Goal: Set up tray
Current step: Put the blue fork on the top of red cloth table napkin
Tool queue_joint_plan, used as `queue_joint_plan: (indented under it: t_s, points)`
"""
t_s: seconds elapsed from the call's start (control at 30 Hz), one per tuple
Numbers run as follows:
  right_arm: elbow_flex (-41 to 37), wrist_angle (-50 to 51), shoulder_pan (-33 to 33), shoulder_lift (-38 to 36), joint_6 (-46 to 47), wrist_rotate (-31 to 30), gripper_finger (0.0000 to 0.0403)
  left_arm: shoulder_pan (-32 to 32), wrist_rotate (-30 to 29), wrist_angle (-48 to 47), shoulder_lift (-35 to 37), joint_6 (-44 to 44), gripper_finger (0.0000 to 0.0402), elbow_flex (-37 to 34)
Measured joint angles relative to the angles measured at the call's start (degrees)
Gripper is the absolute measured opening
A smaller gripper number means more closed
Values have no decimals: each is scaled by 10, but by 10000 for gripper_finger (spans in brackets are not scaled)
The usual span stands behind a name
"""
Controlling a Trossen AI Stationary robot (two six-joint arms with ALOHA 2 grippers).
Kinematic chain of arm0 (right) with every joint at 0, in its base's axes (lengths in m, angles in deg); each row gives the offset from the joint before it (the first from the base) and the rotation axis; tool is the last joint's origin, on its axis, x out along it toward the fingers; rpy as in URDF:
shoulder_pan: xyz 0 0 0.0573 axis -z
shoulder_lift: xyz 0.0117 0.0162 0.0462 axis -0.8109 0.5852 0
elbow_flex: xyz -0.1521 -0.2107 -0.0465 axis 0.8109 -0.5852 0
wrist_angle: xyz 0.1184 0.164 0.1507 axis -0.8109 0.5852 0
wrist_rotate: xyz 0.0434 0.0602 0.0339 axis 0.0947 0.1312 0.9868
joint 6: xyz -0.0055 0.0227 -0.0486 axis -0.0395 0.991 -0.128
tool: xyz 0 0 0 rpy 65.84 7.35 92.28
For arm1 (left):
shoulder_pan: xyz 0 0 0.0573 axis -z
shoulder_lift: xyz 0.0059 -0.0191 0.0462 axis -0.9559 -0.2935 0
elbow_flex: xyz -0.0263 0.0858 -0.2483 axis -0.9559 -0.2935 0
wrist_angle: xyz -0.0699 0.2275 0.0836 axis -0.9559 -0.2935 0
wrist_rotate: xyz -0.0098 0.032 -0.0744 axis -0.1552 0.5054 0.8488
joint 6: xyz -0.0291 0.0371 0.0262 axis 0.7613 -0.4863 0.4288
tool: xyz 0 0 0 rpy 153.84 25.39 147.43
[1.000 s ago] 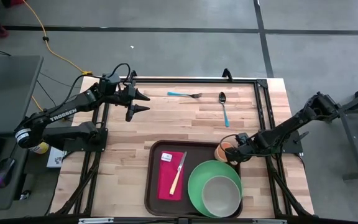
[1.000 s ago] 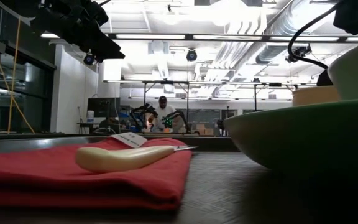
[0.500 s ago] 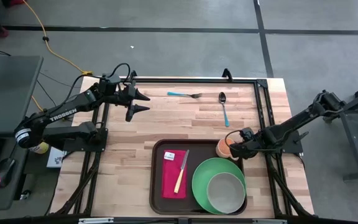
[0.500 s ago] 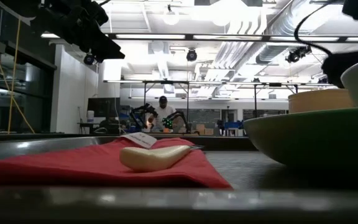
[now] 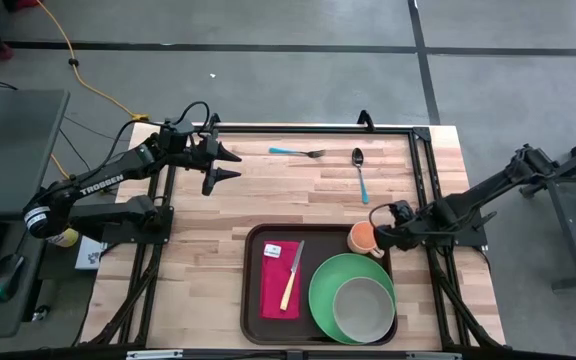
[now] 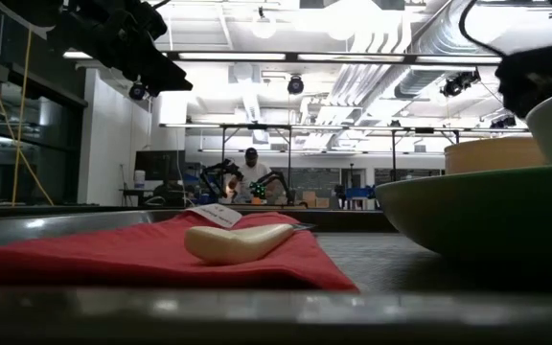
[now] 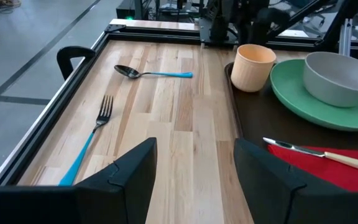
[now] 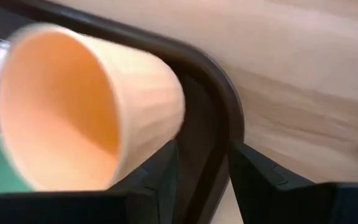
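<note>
Large dark brown rectangular plastic tray (image 5: 251, 300) at table's near edge. Right gripper (image 5: 382, 238) parted beside peach plastic cup (image 5: 361, 238) standing in tray's corner; cup placement apparently finishing. Left gripper (image 5: 230, 164) spread, idle. Next likely: fetching blue-handled spoon (image 5: 359, 171).

A robotics lab or workshop hall: bare grey concrete floor (image 5: 298, 80) with dark tape lines, exposed ceiling ducts (image 6: 391, 67) and strip lights, a yellow cable (image 5: 88, 80) across the floor, and a person (image 6: 251, 172) at another pair of robot arms far across the room.
</note>
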Motion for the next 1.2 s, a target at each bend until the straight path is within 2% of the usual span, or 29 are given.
queue_joint_plan:
  t_s: [0.17, 0.37, 0.6, 0.7, 0.83, 1.0, 1.1, 1.2]
  points:
    - [58, 85, 0, -28, -31, -44, 119, 0, 0, 0, 0, 1, 244, 0]
    - [189, 242, 20, -39, -91, -120, 119, 0, 0, 0, 0, 1, 244, 0]
    - [326, 372, 66, -46, -230, -218, 119, 0, 0, 0, 0, 8, 244, 0]
    - [335, 362, 67, -62, -280, -234, 119, 0, -7, 0, 0, 18, 244, 0]
    - [307, 273, 48, -81, -331, -183, 119, 0, -10, 0, 0, 40, 244, 0]
    - [270, 205, -26, -71, -332, -155, 119, 21, -22, -10, 15, 75, 244, 0]
    - [266, 196, -97, -62, -296, -189, 119, 65, -79, -44, 61, 104, 244, -1]
    - [266, 196, -177, -58, -255, -248, 119, 140, -162, -62, 134, 144, 243, -1]
